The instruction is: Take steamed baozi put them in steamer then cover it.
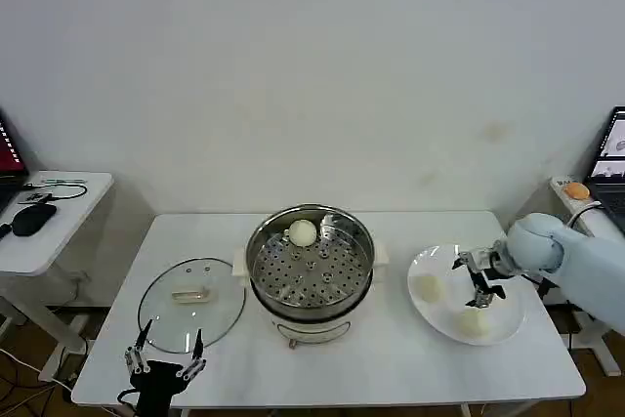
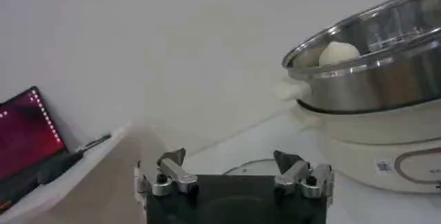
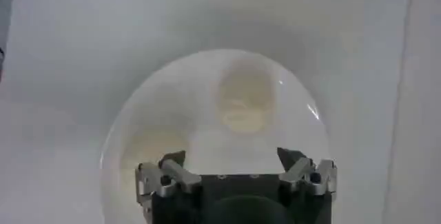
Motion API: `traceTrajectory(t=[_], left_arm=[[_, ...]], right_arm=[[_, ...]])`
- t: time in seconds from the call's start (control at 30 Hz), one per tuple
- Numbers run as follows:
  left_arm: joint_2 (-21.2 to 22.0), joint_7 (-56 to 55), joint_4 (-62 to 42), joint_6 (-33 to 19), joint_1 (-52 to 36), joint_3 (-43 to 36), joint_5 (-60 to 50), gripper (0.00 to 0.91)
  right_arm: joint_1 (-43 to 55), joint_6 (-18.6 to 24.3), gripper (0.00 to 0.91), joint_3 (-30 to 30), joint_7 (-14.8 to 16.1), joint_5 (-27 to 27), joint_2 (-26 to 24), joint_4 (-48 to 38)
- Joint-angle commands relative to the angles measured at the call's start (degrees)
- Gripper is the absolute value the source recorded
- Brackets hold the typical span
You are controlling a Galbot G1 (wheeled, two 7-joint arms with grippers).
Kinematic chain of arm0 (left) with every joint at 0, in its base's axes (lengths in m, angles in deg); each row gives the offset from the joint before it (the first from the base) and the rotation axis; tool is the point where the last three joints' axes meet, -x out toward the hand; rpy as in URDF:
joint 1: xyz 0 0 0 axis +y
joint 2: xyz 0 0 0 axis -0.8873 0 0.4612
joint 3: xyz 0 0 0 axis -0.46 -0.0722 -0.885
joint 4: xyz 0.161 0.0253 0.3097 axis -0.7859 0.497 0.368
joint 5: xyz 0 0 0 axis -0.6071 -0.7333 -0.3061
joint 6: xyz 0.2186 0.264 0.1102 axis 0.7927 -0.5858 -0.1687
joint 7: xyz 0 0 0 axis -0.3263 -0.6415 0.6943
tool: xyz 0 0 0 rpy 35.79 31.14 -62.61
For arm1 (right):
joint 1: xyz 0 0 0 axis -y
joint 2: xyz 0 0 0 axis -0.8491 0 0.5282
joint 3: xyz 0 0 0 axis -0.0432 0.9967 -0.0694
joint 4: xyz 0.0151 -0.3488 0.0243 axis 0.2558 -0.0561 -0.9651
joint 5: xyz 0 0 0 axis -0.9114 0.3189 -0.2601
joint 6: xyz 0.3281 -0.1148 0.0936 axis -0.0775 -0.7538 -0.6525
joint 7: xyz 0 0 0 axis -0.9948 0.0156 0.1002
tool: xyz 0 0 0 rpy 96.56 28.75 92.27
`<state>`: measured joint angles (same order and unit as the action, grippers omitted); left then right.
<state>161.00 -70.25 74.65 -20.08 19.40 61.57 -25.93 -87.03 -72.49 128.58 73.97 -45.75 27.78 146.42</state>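
The shiny steel steamer (image 1: 311, 266) stands mid-table on its white base, with one steamed baozi (image 1: 303, 232) on the perforated tray at the far side. Two more pale baozi (image 1: 428, 286) (image 1: 473, 320) lie on the white plate (image 1: 439, 317) to the right. My right gripper (image 1: 481, 292) hovers open over that plate, between the two buns and holding nothing. In the right wrist view its fingers (image 3: 231, 156) frame bare plate (image 3: 200, 87), with one baozi (image 3: 244, 98) ahead and another (image 3: 153, 151) beside one fingertip. My left gripper (image 1: 164, 354) waits open at the table's front left.
A round glass lid (image 1: 191, 305) lies flat left of the steamer, just beyond the left gripper (image 2: 229, 156). The left wrist view shows the steamer (image 2: 372, 74) and its bun (image 2: 337, 53). Side tables with a laptop and gear stand at both edges.
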Motion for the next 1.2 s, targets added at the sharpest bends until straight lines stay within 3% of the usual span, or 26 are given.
traceTrajectory(t=[0.03,0.23,0.5,0.67,0.8,0.93,1.2], left_arm=[[0.0,0.0,0.2,0.0,0.3,0.1,0.0,0.907],[0.1,0.0,0.2,0.0,0.4,0.5,0.0,0.907],[0.2,-0.1,0.2,0.0,0.6,0.6,0.1,0.907],[0.2,-0.2,0.3,-0.1,0.8,0.6,0.1,0.907],[0.3,-0.3,0.5,-0.1,0.9,0.8,0.1,0.907],[0.4,-0.3,0.6,-0.1,1.1,0.8,0.1,0.907],[0.3,-0.3,0.9,0.0,1.3,0.9,0.1,0.907]], right_arm=[[-2.3,0.6,0.907,-1.7,0.6,0.4,7.1,-7.0],[-1.8,1.0,0.907,-1.5,0.8,0.2,11.8,-10.8],[-1.6,-0.3,0.907,-0.9,1.2,1.1,13.3,-13.9],[-1.7,-0.4,0.816,-0.7,1.4,1.1,13.7,-14.4],[-1.7,-0.9,0.675,-0.7,1.5,1.1,14.0,-14.4],[-1.4,-1.2,0.615,-0.7,1.6,1.2,13.8,-14.3],[1.0,-1.9,0.605,0.6,2.1,0.2,12.2,-12.3]])
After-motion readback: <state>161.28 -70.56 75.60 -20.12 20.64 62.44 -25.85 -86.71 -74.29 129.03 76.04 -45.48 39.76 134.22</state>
